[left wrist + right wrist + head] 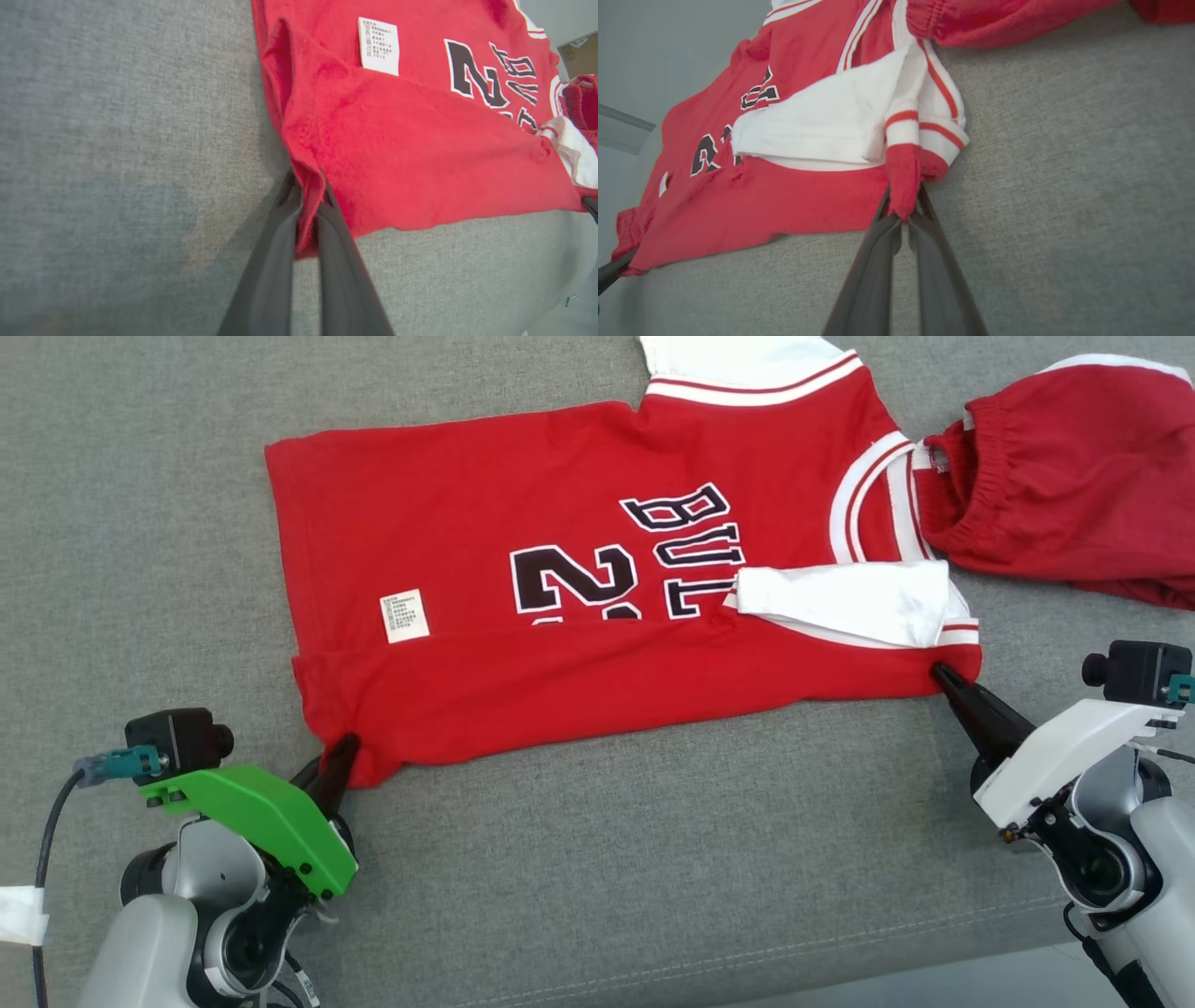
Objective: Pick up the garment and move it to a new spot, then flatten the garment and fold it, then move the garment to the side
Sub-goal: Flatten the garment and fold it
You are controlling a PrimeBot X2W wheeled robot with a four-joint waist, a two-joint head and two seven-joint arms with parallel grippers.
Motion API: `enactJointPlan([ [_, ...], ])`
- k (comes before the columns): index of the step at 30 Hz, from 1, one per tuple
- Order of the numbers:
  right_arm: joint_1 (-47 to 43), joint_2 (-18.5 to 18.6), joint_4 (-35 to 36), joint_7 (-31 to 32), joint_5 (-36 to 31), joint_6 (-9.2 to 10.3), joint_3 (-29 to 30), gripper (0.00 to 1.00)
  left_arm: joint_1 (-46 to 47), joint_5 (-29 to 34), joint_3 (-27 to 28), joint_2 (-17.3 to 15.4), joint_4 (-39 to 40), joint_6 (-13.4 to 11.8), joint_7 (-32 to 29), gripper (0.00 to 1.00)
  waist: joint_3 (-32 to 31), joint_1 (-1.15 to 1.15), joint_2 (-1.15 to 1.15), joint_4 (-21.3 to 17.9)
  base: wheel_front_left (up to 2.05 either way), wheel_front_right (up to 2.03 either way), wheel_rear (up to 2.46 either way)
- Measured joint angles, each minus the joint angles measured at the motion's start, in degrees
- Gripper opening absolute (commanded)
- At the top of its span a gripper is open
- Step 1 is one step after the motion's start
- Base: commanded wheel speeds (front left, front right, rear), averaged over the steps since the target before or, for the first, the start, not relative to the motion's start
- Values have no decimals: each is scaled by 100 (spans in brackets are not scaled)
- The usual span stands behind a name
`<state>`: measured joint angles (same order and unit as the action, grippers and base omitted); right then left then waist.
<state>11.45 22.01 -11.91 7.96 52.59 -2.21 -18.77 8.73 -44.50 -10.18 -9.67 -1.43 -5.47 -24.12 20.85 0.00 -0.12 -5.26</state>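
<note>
The garment [579, 616] is a red jersey with white sleeves and black lettering, lying spread on a grey cushion with its near edge folded up. My left gripper [344, 747] is shut on its near left corner; in the left wrist view red cloth [306, 219] is pinched between the two dark fingers. My right gripper [941, 674] is shut on the near right corner by the white sleeve [845, 602]; the right wrist view shows a red fold [903, 186] clamped between its fingers.
A second red piece of clothing with an elastic waistband [1064, 476] lies at the far right, touching the jersey's collar side. The grey cushion [653, 840] extends in front, with its seam and front edge near the bottom right.
</note>
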Motion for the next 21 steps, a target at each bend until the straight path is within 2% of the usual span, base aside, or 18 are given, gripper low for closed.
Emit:
enactJointPlan([
  [10,-515,401,220,157,222,-174,120,0,-351,-344,69,-62,125,119,-402,0,-404,0,0,133,0,0,0],
  [15,-1171,638,556,360,328,-198,76,0,-799,-453,169,-229,386,110,-567,0,-609,0,0,232,0,0,0],
  [21,-1591,865,948,454,396,-171,165,0,-1358,-572,302,-247,726,64,-699,0,-655,0,0,279,0,0,0],
])
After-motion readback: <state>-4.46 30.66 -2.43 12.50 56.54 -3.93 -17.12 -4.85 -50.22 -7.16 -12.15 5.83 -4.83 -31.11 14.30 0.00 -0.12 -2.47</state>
